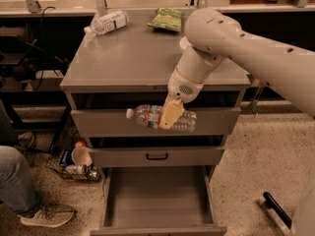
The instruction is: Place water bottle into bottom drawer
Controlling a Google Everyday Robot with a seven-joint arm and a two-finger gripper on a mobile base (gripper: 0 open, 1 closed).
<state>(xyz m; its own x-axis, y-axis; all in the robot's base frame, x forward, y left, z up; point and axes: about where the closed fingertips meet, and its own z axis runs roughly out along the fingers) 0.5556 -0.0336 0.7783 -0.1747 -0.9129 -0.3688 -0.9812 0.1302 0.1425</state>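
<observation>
Tan two-finger gripper (170,116) hangs in front of cabinet's top drawer, clamped across mid of clear ribbed plastic water bottle (144,116), which lies horizontal, cap to left. Open grey metal bottom drawer (157,196) sits directly below, w/ black-handled middle drawer (157,156) between. On grey cabinet top (133,58), at rear: white-labelled bottle (106,22) left, green bag (166,19) right of it.

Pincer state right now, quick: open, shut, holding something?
Pincer: shut on the water bottle, holding it sideways in front of the top drawer, higher than the open bottom drawer.
</observation>
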